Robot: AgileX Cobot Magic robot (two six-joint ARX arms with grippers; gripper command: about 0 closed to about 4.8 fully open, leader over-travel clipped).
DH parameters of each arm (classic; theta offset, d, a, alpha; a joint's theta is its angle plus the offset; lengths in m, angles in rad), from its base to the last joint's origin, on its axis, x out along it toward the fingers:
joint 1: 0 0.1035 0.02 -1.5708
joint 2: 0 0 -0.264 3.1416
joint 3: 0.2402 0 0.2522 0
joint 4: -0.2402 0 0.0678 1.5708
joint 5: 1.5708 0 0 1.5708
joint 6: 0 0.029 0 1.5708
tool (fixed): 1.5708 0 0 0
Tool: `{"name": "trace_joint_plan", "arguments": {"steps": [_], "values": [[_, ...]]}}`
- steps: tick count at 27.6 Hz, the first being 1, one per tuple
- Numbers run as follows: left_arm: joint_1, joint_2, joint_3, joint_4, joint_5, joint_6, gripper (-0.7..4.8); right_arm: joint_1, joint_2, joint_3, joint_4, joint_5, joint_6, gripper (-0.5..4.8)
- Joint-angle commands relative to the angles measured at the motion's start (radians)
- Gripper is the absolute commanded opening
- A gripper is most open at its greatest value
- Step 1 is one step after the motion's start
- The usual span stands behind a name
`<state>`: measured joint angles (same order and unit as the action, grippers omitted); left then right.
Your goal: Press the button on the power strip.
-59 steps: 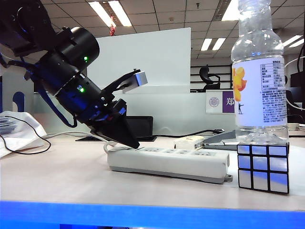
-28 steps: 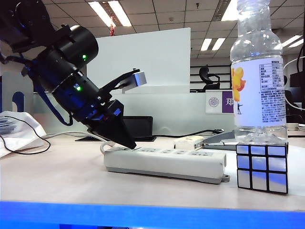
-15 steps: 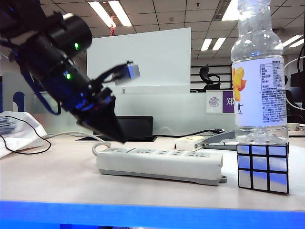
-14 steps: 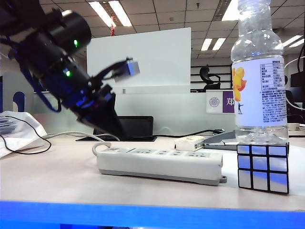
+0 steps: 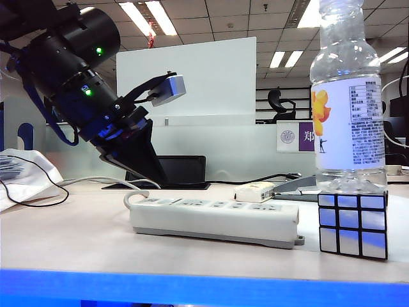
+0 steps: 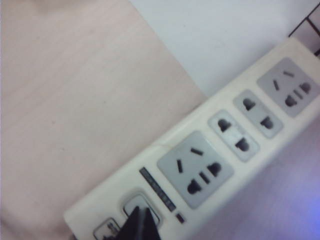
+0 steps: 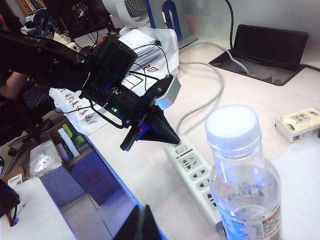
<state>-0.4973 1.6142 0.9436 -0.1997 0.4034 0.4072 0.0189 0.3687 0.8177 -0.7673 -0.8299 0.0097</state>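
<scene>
The worktop (image 5: 77,236), a pale wood-grain surface with a blue front edge, is carrying everything in question. The power strip (image 5: 214,220) is lying flat across its middle, its cord end toward the left of the exterior view and its row of sockets running toward the right. A water bottle (image 5: 348,96) is standing on a puzzle cube (image 5: 353,224) just beside the strip's far end, and a small cream box (image 5: 254,190) is sitting behind the strip.

The left arm is reaching down at a slant over the cord end. The left hand (image 5: 150,169) is hanging above the strip, apart from it; its fingers are pressed together into a single dark point. In the left wrist view that point (image 6: 139,225) is lining up over the button (image 6: 141,208), the pale rounded switch at the cord end, beside the first socket face. The right hand (image 7: 141,225) is showing only as a dark tip, fingers together, held high and well apart from the strip.

Judgement: the step in hand is either the approach to the button or the clearance after a press; the frames do not settle which, nor whether the switch has been thrown. If a press is outstanding, the next move calls for a short, straight descent onto the button, keeping clear of the adjacent socket.

The room is an open office with ceiling light panels, a white partition and an upright dark panel (image 5: 182,171) behind the worktop.
</scene>
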Motion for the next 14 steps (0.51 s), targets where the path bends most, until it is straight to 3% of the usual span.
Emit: {"name": "trace_joint_plan", "arguments": {"steps": [1,14], "values": [[0.000,-0.002,-0.001,-0.006,0.002,0.004,-0.05,0.001,0.000,0.004,0.018,0.001,-0.003,0.00],[0.000,-0.001,-0.001,-0.011,0.001,0.005,-0.05,0.002,0.000,0.004,0.032,0.001,-0.003,0.00]]}}
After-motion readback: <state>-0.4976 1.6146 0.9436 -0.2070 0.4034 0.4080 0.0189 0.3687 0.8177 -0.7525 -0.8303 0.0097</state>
